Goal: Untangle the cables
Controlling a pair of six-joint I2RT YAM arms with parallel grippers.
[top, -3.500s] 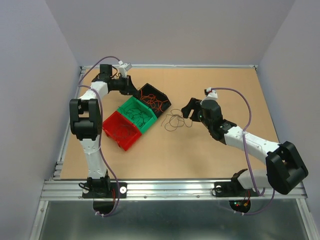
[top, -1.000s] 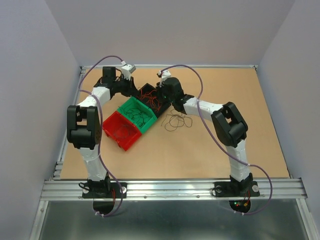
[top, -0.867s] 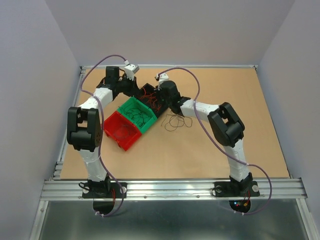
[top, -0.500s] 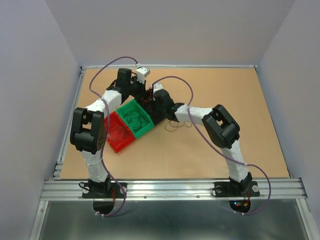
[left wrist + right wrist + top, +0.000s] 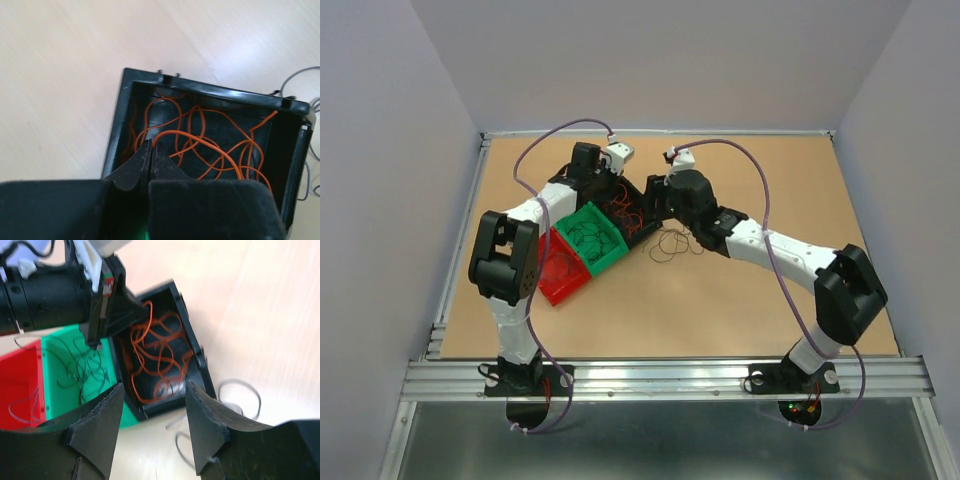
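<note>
Three bins share the worktop [image 5: 770, 180]: black bin [image 5: 642, 222], green bin [image 5: 612, 256], red bin [image 5: 558, 290]; each already holds sorted strands, with orange wires [image 5: 200, 145] in the black and dark wires [image 5: 80, 370] in the green; my right gripper [image 5: 154, 387] hangs over the black bin, jaws apart and empty; my left gripper [image 5: 151, 147] is pressed together at that bin's rim; a small clump of cables [image 5: 672, 243] lies loose beside the black bin, so I judge the job well along, not finished.
</note>
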